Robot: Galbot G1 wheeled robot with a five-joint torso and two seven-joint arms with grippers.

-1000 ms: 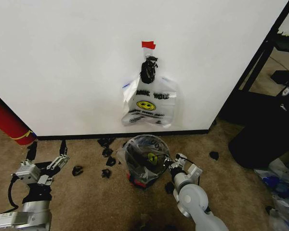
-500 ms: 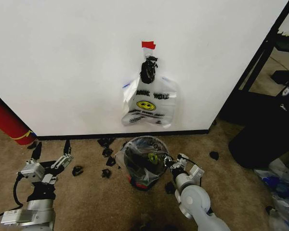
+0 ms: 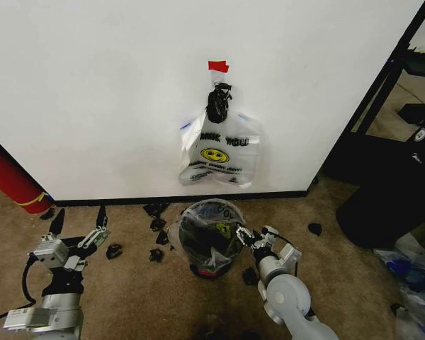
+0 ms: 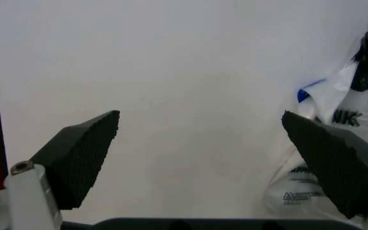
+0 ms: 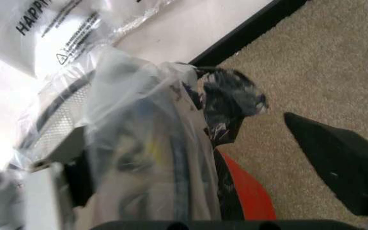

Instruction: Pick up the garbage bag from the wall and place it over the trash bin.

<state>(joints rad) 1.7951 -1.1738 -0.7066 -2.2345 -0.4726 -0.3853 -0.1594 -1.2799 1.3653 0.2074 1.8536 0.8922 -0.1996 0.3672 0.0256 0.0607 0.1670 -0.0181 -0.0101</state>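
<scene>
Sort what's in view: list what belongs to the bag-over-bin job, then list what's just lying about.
Job:
garbage bag hanging on the wall
trash bin, already lined with a clear bag
right gripper at the bin's rim
left gripper, open, raised by the wall

Lying about:
black scraps on the carpet
red roll
black bag

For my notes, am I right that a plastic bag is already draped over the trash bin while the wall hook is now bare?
Not quite: the hook is not bare. The head view shows a garbage bag hanging on the wall. A plastic bag is indeed draped over the trash bin, with the right claw at its rim.
</scene>
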